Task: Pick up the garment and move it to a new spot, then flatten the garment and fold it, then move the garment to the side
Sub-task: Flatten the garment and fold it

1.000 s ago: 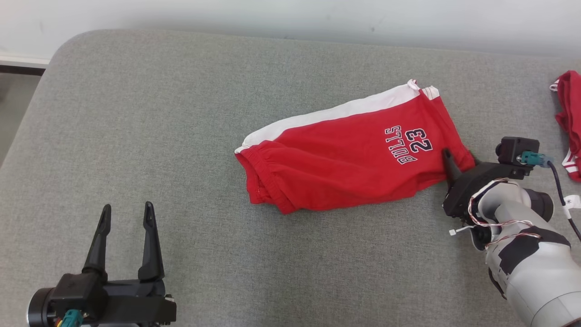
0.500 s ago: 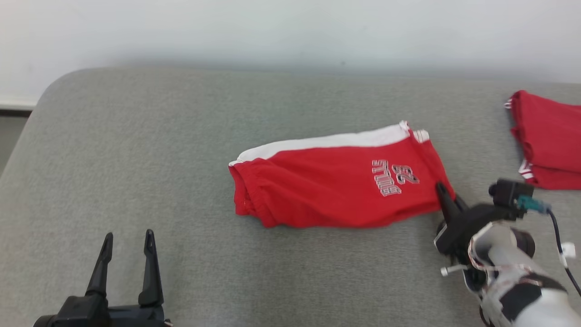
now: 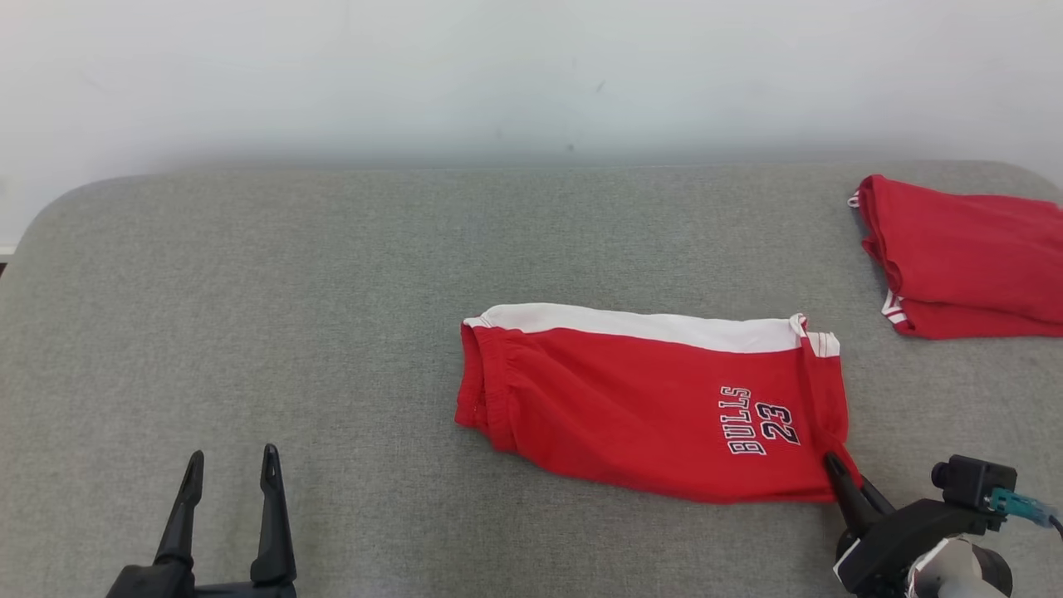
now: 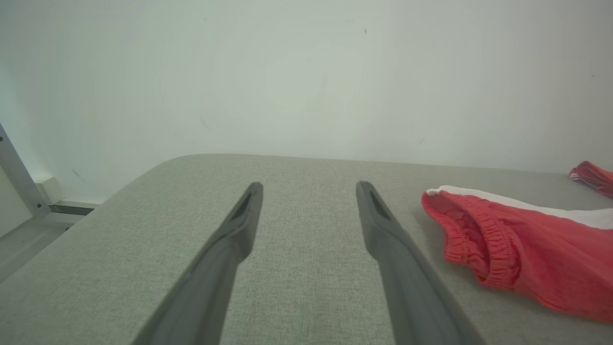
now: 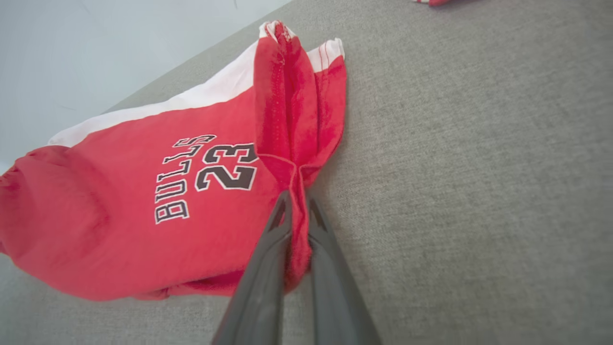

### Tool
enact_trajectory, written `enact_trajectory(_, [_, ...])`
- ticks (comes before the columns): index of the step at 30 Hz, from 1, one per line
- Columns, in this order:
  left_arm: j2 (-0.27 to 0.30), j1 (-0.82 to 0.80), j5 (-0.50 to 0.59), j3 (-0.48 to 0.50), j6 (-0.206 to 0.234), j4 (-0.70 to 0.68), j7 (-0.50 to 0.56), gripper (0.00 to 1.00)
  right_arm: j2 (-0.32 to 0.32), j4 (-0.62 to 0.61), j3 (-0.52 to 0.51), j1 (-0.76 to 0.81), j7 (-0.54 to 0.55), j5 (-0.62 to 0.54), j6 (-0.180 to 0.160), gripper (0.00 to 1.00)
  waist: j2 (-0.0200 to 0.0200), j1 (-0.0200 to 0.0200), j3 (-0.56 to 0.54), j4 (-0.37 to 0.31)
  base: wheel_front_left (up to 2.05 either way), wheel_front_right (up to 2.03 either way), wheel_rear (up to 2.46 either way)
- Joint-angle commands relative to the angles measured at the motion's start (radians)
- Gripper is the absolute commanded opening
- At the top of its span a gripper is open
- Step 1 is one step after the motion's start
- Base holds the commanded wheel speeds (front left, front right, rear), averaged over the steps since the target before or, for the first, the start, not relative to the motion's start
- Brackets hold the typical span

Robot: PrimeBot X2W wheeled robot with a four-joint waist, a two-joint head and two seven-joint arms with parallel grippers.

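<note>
At near right, our right end effector (image 3: 843, 472) pinches the shorts' (image 3: 631, 399) corner; our left end effector (image 3: 232, 453) stands spread, empty.

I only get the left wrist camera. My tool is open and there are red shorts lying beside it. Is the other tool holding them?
Observer: Yes. The right tool is shut on the shorts, pinching the hem corner at the leg end.
Operator: Is anything written on them?
Observer: The lettering says BULLS 23, close to where the tool pinches.
Operator: What's the red bit far away?
Observer: A second red garment with white trim. It looks folded and lies at the far right of the grey surface, apart from the shorts.
</note>
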Motion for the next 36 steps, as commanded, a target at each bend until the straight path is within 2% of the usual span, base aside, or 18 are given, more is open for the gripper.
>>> enact_trajectory(1, [-0.001, 0.014, 0.003, 0.003, 0.000, -0.004, -0.003, 1.00, -0.004, -0.013, -0.016, 0.014, 0.001, -0.013, 0.000, 1.00, 0.0001, 0.0001, -0.001, -0.004, 0.00, 0.00, 0.00])
enact_trajectory(12, [-0.001, -0.005, 0.010, 0.002, -0.008, -0.003, -0.003, 1.00, -0.001, -0.009, -0.118, -0.065, 0.045, -0.123, 0.000, 1.00, 0.0001, 0.0001, 0.007, 0.008, 0.00, 0.00, 0.00])
enact_trajectory(20, [-0.001, -0.021, 0.022, -0.019, -0.004, -0.007, -0.003, 1.00, 0.035, 0.143, -0.160, -0.154, 0.097, -0.230, 0.000, 1.00, 0.0001, 0.0001, 0.024, 0.036, 0.00, 0.00, 0.00])
enact_trajectory(29, [-0.001, -0.040, 0.036, -0.013, -0.015, 0.014, -0.003, 1.00, 0.094, 0.296, -0.152, -0.224, 0.139, -0.280, 0.000, 1.00, 0.0001, 0.0001, 0.039, 0.042, 0.00, 0.00, 0.00])
enact_trajectory(30, [-0.001, -0.041, 0.034, -0.013, -0.016, 0.016, -0.003, 1.00, 0.100, 0.303, -0.151, -0.228, 0.138, -0.279, 0.000, 0.35, 0.0001, 0.0001, 0.038, 0.043, 0.00, 0.00, 0.00])
enact_trajectory(31, [-0.001, -0.041, 0.033, -0.013, -0.017, 0.018, -0.003, 1.00, 0.106, 0.309, -0.149, -0.231, 0.136, -0.277, 0.000, 0.01, 0.0001, 0.0001, 0.037, 0.043, 0.00, 0.00, 0.00])
enact_trajectory(34, [-0.001, -0.035, 0.030, -0.010, -0.018, 0.023, -0.003, 1.00, 0.110, 0.322, -0.146, -0.235, 0.129, -0.265, 0.000, 0.00, 0.0001, 0.0001, 0.026, 0.040, 0.00, 0.00, 0.00])
enact_trajectory(36, [-0.001, -0.024, 0.032, -0.008, -0.017, 0.025, -0.003, 1.00, 0.088, 0.330, -0.152, -0.233, 0.117, -0.258, 0.000, 0.00, 0.0001, 0.0001, 0.015, 0.036, 0.00, 0.00, 0.00])
